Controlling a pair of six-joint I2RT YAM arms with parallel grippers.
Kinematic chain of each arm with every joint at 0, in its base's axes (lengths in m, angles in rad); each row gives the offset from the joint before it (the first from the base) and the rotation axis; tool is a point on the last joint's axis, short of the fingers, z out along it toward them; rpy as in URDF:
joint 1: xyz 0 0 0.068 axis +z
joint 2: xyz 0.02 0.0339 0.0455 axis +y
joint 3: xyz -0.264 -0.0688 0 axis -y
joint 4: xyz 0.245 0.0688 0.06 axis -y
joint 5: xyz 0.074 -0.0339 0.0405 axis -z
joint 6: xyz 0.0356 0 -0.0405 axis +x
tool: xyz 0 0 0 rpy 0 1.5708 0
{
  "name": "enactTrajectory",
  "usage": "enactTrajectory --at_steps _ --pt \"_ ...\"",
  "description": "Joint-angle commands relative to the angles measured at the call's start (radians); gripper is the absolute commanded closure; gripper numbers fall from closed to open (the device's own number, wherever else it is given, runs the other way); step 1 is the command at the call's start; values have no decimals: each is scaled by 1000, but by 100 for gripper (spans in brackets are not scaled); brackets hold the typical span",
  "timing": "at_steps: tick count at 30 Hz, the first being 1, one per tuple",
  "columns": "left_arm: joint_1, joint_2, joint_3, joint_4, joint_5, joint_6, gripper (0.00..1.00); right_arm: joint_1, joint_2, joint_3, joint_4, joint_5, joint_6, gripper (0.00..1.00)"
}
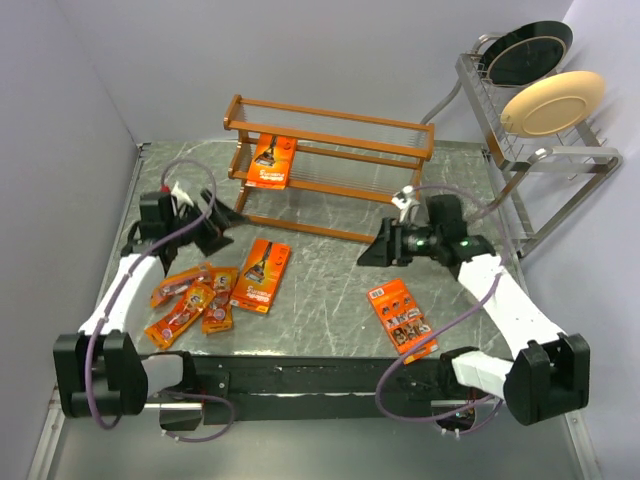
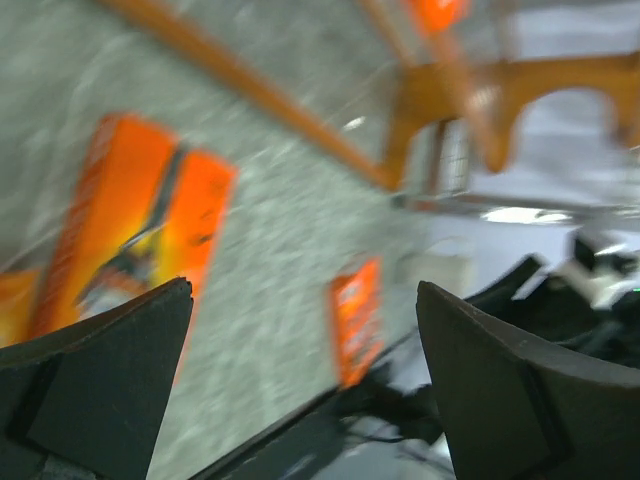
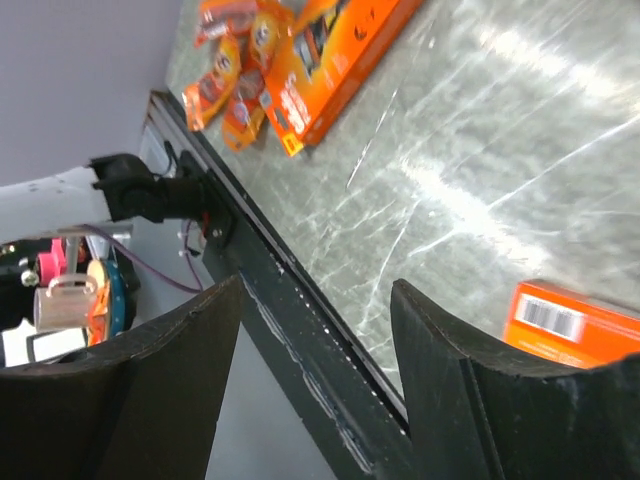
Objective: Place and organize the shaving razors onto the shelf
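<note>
**Left gripper point(image 2: 303, 300) spread wide and right gripper point(image 3: 318, 300) partly open, both holding nothing**

The left gripper hangs over the left of the surface point(image 1: 330, 270), near the shelf's left end; the right gripper hangs near the front right corner of the shelf point(image 1: 340, 139), fingers pointing left. One large razor card point(image 1: 270, 162) stands in the left part of the shelf, though its tier is not clear. A second large card point(image 1: 261, 275) lies face up on the surface between the arms. Three small blister packs point(image 1: 190, 302) lie in an overlapping cluster just beside it on the left. A third large card point(image 1: 402, 318) lies flat by the right arm. Behind the surface's right rear corner a silver plate rack point(image 1: 560, 160) holds a black plate point(image 1: 528, 52) and a cream plate point(image 1: 552, 103).
</note>
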Motion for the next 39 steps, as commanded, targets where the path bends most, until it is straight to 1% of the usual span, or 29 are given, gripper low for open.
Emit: enactTrajectory --at_steps 1,2,3,4,5,6,7,8,10,12,14,15,16,18,19,21,22,24,25,26,27,28,31,33,36,38,39 --pt "-18 -1 -106 -138 -176 201 1 190 36 -69 257 102 143 31" --pt "-18 5 -137 -116 -194 200 1 237 47 -82 376 153 195 31" --pt "-20 23 -155 -80 -192 204 1 275 61 -105 427 187 224 31" --pt "-29 36 -167 -59 -217 201 0 341 105 -113 453 231 261 31" --pt "-29 51 -181 -17 -224 191 1 364 130 -124 574 295 363 31" --pt "-30 88 -186 13 -213 187 0 386 157 -142 620 323 409 31" --pt "-58 108 -177 33 -204 187 1 433 215 -138 663 352 436 31" --pt "-69 128 -168 72 -205 195 2 453 246 -109 667 401 451 31" --pt "-102 184 -133 83 -228 221 2 486 357 -75 711 415 483 32" --pt "-116 238 -112 56 -241 243 4 492 468 -24 721 464 583 32" --pt "-121 258 -100 48 -256 246 6 512 521 18 773 478 637 32" --pt "-122 263 -99 50 -256 247 7 524 559 40 786 491 632 33" --pt "-125 263 -99 53 -264 250 7 539 576 67 774 513 614 33" --pt "-128 269 -102 53 -259 253 9 579 633 130 756 567 640 33" --pt "-128 273 -103 48 -256 253 11 588 656 144 751 572 707 33" --pt "-128 274 -124 48 -233 255 15 619 722 178 762 580 753 34" --pt "-130 269 -135 50 -221 255 19 627 745 195 751 578 769 34" --pt "-132 263 -169 51 -193 241 23 647 809 267 675 590 783 39" --pt "-132 261 -181 59 -181 235 26 648 823 278 588 616 825 41" --pt "-132 251 -194 68 -170 217 28 648 831 260 578 613 848 44" --pt "-133 244 -219 76 -164 207 30 642 837 243 570 613 868 45" --pt "-133 237 -229 89 -159 200 30 638 836 229 541 616 903 46" --pt "-133 215 -255 88 -170 190 29 616 827 181 500 630 937 47" --pt "-135 212 -273 106 -153 190 30 611 830 172 498 626 931 47" --pt "-138 220 -289 113 -138 174 37 605 816 197 419 661 893 48" --pt "-147 224 -296 106 -145 174 42 596 781 215 389 678 805 48" --pt "-150 227 -304 111 -149 171 44 595 733 227 368 731 763 47"
